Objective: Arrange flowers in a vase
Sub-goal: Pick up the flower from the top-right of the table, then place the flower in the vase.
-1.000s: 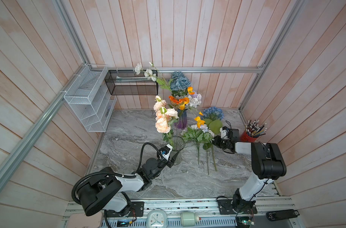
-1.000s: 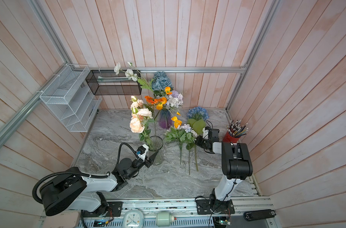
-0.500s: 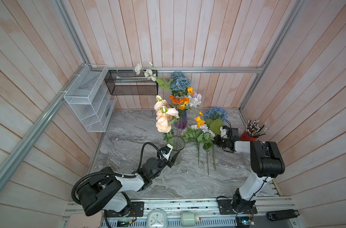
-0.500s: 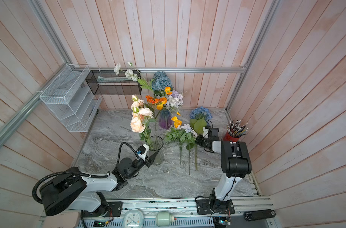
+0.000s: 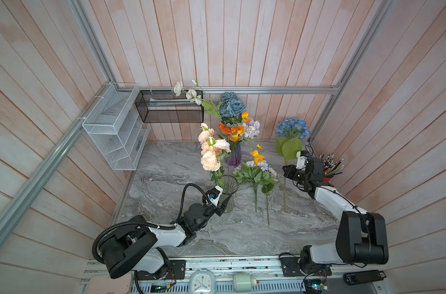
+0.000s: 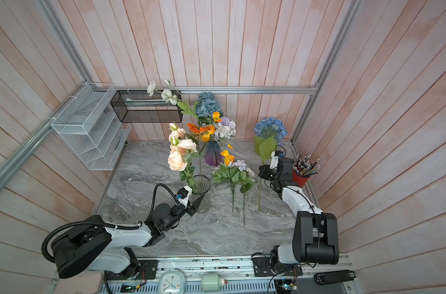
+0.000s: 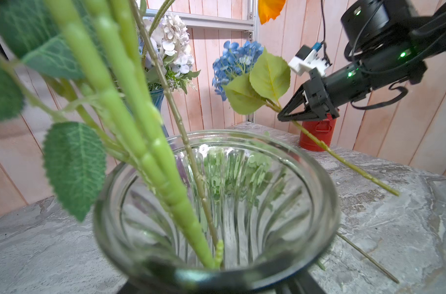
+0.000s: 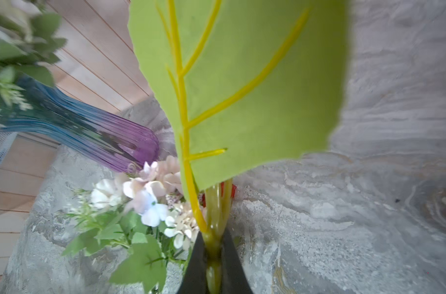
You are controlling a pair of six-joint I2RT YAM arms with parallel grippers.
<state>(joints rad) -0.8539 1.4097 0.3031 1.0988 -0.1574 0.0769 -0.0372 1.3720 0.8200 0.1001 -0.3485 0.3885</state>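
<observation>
My left gripper (image 5: 226, 203) (image 6: 198, 203) is shut around the upper part of a clear ribbed glass vase (image 5: 229, 189) (image 7: 327, 183), which stands on the marble table. Peach roses (image 5: 211, 152) stand in that vase, their green stems (image 7: 130, 107) leaning on its rim. My right gripper (image 5: 285, 171) (image 7: 281, 115) (image 8: 214, 262) is shut on the stem of a bright blue hydrangea (image 5: 292, 128) (image 7: 235, 61). Its head is raised, and its stem end (image 7: 395, 193) hangs clear of the table. A big green leaf (image 8: 242, 89) fills the right wrist view.
A blue-purple vase (image 5: 234, 156) of orange, lilac, dusty-blue and white flowers stands at the back. Two leafy bunches (image 5: 256, 175) lie between the arms. A red cup of pencils (image 5: 328, 174) stands by the right wall. A white wire rack (image 5: 114, 132) and a black mesh basket (image 5: 169, 109) hang on the walls.
My right gripper has shut on the hydrangea stem and raised the bloom up and to the right. The left gripper and clear vase have not moved.
</observation>
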